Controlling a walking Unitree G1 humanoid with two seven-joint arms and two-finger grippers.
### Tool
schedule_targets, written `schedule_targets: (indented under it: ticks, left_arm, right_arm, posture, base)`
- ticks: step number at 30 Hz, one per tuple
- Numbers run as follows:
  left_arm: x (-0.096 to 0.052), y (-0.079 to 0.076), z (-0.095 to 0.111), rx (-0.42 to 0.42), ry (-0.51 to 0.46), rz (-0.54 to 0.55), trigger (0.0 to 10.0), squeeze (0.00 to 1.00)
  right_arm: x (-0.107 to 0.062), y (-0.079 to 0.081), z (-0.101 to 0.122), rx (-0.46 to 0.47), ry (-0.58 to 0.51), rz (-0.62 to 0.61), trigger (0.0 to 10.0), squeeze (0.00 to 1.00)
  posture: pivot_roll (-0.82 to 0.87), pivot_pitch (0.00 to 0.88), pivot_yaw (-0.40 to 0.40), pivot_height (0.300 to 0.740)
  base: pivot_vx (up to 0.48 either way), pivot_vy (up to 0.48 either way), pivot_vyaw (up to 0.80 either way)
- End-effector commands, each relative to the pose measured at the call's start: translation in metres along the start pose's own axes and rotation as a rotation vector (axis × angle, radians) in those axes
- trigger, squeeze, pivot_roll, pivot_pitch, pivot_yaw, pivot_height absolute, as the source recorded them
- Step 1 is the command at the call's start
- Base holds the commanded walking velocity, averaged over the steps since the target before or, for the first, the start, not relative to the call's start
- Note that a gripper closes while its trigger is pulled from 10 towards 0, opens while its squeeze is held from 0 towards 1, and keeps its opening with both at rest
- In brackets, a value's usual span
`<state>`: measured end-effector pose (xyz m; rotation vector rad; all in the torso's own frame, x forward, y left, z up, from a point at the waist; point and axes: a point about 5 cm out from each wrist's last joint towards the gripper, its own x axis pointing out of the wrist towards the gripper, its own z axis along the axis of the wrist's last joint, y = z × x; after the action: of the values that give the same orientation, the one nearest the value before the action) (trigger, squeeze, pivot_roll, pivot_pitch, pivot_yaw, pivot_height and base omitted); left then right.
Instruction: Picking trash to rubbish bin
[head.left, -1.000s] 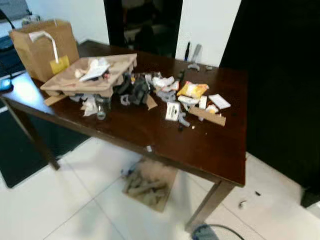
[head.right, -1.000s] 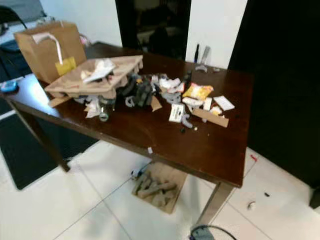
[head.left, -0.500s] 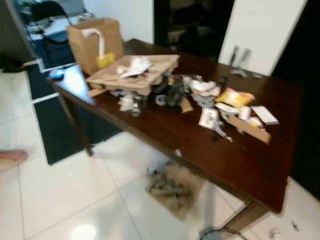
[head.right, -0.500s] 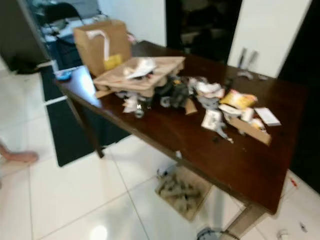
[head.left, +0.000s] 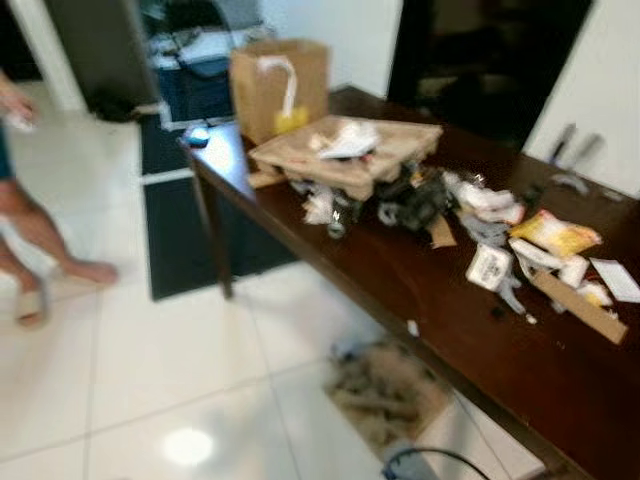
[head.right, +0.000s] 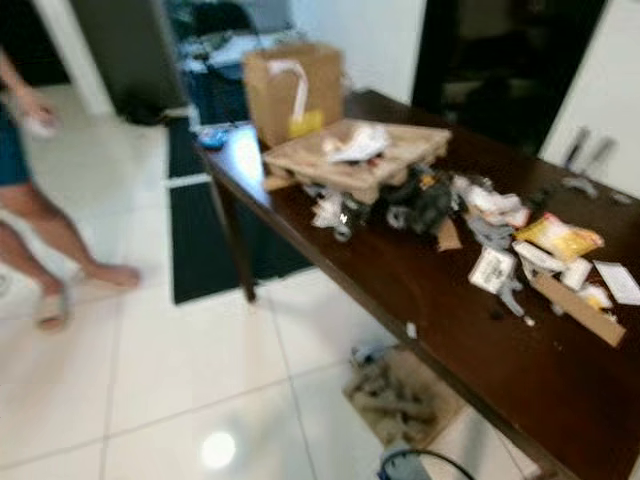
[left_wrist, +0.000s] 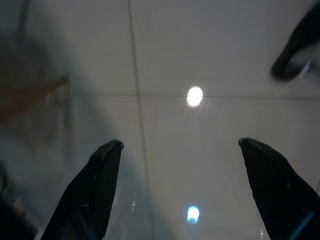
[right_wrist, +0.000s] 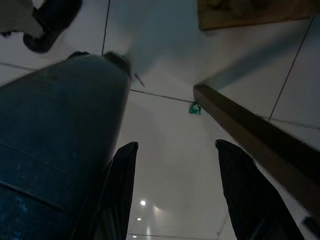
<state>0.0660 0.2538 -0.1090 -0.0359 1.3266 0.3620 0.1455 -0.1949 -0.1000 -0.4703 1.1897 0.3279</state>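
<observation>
A home room: glossy white floor tiles (head.left: 150, 380), a dark wooden worktop (head.left: 420, 300) strewn with litter, a barefoot person (head.left: 30, 240) standing nearby.

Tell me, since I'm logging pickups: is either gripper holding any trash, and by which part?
Nothing is held. The left gripper and right gripper are both open over bare floor tiles.
</observation>
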Motion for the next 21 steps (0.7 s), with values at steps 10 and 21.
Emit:
schedule_targets:
  ticks: [10,21]
  left_arm:
    - [0.0001,0.0002,0.0044,0.008,-0.014,-0.006,10.0,0.0]
    - [0.0002,-0.004,0.0052,-0.003,-0.02,-0.025,10.0,0.0]
  right_arm:
    - [-0.0003,0.0051,-0.0125,0.019,0.051,0.01,10.0,0.0]
    - [-0.0001,0.0041,-0.0103,0.021,0.045,-0.002,10.0,0.0]
  posture:
    - [0.1,0.045,-0.007,0.74]
    - [0.1,0.047,-0.008,0.74]
  base:
    - [0.0,0.0,-0.56]
    - [0.0,0.0,-0.26]
